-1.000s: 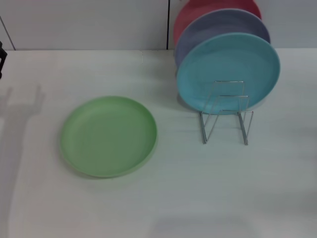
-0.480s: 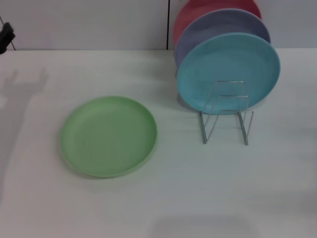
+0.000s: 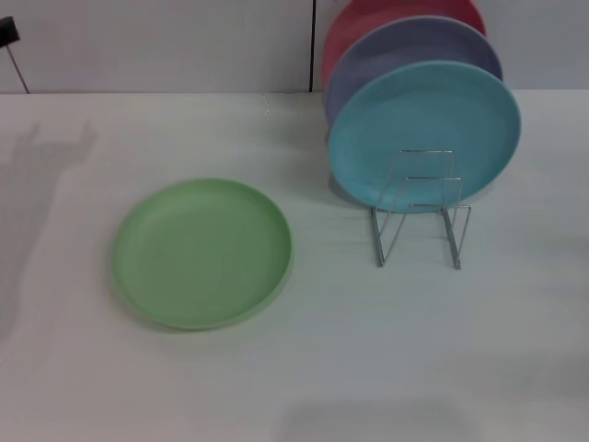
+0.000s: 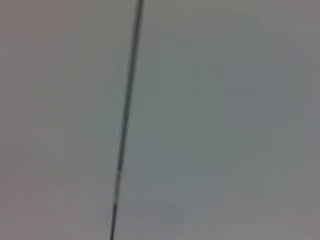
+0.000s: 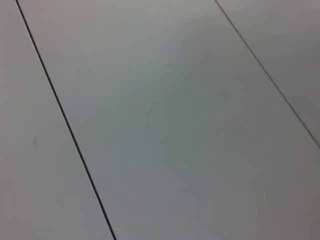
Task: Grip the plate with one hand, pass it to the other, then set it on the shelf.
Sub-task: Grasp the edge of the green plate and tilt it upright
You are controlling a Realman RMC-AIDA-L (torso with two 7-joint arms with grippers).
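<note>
Light-green plate [image 3: 202, 253] lies flat, untouched, beside wire rack [image 3: 421, 210]; left gripper [image 3: 7, 31] barely in view, finger state unclear; best grab plate by near rim

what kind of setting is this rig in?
Probably a lab tabletop staged as a dish-racking setup: a plain white table against pale wall panels, one round light-green plastic plate, and a thin silver wire rack already holding coloured plates.

Only a small black block [image 3: 7, 30] shows of the robot's body.
</note>
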